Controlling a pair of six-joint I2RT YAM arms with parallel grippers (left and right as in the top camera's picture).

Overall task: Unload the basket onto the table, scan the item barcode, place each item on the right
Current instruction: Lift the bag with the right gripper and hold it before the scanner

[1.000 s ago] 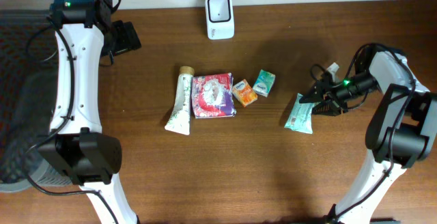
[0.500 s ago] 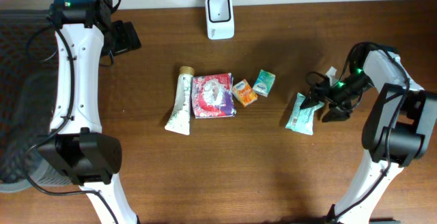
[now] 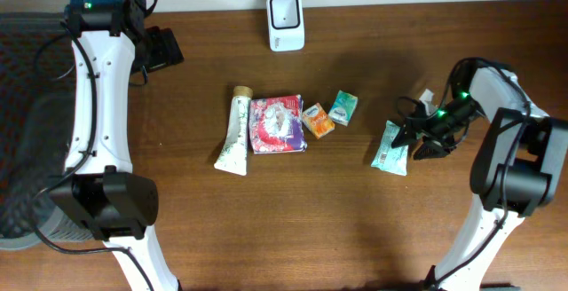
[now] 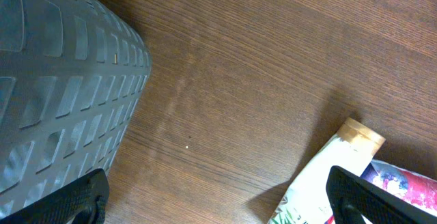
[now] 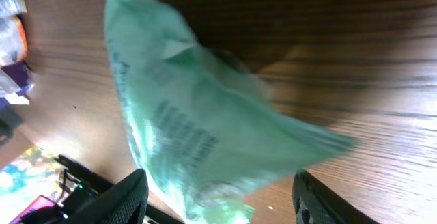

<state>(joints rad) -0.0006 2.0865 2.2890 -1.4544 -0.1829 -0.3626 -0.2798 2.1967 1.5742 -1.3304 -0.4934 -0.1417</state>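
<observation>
A pale green pouch (image 3: 390, 147) lies on the wooden table at the right. My right gripper (image 3: 415, 137) is at its right end. In the right wrist view the pouch (image 5: 198, 121) fills the space between my right gripper's (image 5: 222, 200) open fingers, with bare wood showing beside the right finger (image 5: 321, 200). The white scanner (image 3: 285, 22) stands at the back centre. My left gripper (image 3: 164, 49) hovers at the back left, open and empty (image 4: 222, 207).
A white tube (image 3: 234, 131), a red and purple packet (image 3: 278, 124), a small orange box (image 3: 318, 121) and a small teal box (image 3: 343, 107) lie mid-table. A grey ribbed bin (image 4: 54, 80) is at the far left, well away from the tube's cap (image 4: 362, 134).
My right gripper's jaws widened and are now closing around the pouch's end, and the arm shifted slightly toward the front. The pouch has barely moved. The left arm stayed still.
</observation>
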